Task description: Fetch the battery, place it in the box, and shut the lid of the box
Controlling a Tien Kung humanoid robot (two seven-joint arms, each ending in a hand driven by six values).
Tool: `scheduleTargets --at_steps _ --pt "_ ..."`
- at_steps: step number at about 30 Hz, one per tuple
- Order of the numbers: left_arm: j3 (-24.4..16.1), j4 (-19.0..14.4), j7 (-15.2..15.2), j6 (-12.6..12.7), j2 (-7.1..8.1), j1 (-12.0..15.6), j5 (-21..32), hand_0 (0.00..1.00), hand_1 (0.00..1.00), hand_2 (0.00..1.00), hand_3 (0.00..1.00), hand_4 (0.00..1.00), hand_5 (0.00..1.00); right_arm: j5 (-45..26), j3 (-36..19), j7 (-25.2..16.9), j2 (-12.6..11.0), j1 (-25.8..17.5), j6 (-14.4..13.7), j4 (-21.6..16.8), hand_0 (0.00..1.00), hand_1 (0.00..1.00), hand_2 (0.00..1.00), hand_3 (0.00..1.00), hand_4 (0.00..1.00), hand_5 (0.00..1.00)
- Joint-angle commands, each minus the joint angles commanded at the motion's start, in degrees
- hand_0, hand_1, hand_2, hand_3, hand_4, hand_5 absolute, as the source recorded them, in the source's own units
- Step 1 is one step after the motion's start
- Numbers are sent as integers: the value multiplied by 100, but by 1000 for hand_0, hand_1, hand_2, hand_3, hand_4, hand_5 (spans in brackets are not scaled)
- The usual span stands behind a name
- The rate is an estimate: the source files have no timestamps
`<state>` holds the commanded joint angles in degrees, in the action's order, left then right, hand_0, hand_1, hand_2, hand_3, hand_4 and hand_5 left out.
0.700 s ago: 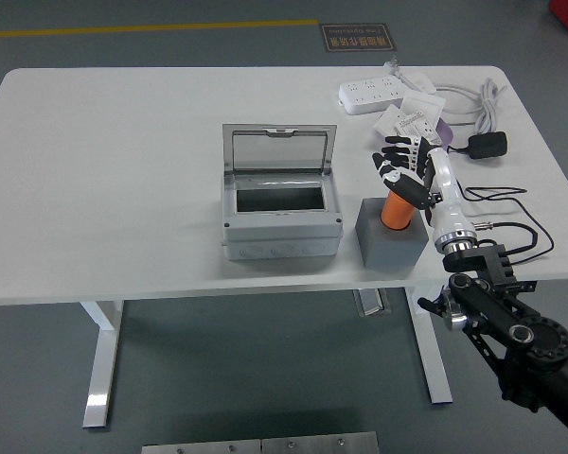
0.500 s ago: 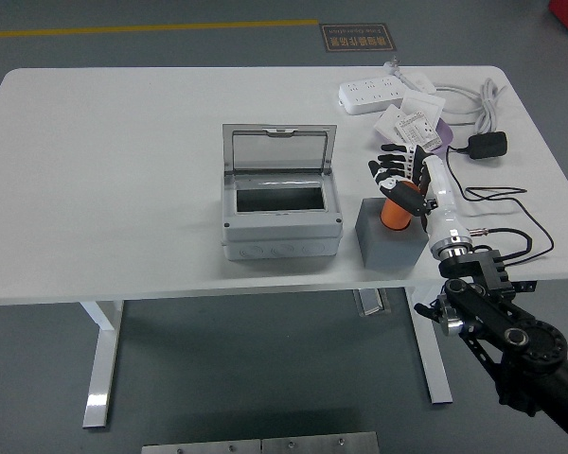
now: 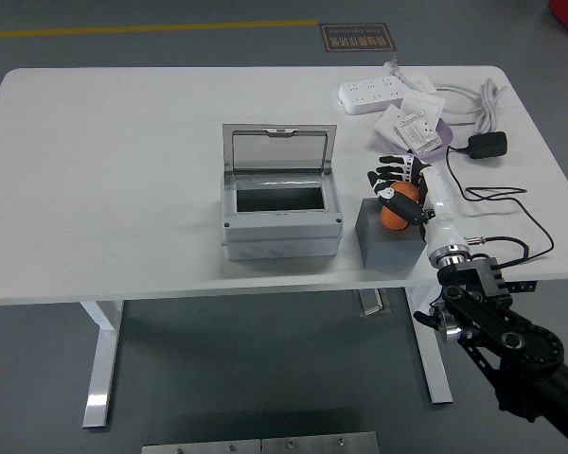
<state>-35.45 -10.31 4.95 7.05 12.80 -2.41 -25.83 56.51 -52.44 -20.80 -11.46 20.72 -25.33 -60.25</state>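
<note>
An orange battery point(image 3: 394, 210) stands upright in a grey block holder point(image 3: 390, 236) right of the box. My right hand point(image 3: 394, 185) is at the battery's top, its black fingers point(image 3: 382, 176) curled around the battery and the thumb on its near side. The grey box point(image 3: 281, 213) sits mid-table with its clear lid point(image 3: 278, 148) standing open at the back; its inside looks empty. My left hand is out of view.
A white power strip point(image 3: 371, 92) with its cable, small paper packets point(image 3: 410, 124) on a purple dish, and a black adapter point(image 3: 486, 145) with black wires lie at the far right, behind my hand. The table's near edge point(image 3: 218, 295) runs just in front of the box.
My right hand has moved down a little, and its fingers are around the top of the battery. The box and holder have not moved.
</note>
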Motion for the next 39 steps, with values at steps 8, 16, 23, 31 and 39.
scheduleTargets --at_steps 8,16,23,31,39 --pt "44 0 -12 -6 1 -5 28 578 578 547 562 531 2 -38 16 -6 -8 -30 -7 66 627 601 569 608 749 259" --pt "54 0 -11 -12 5 -11 13 578 578 548 563 533 2 -59 76 -2 10 -38 -14 103 614 599 568 608 744 257" --pt "66 0 -17 -13 -3 -27 20 578 578 547 562 533 2 -69 124 2 13 -36 -22 127 606 591 564 607 743 262" --pt "25 0 -12 -8 -5 -36 -27 578 578 547 562 532 2 -106 128 -13 -5 -32 -70 149 599 588 558 603 740 259" --pt "35 0 -26 -5 -3 -52 -6 578 578 548 563 533 2 -176 142 6 -5 -40 -160 185 538 516 515 566 641 257"
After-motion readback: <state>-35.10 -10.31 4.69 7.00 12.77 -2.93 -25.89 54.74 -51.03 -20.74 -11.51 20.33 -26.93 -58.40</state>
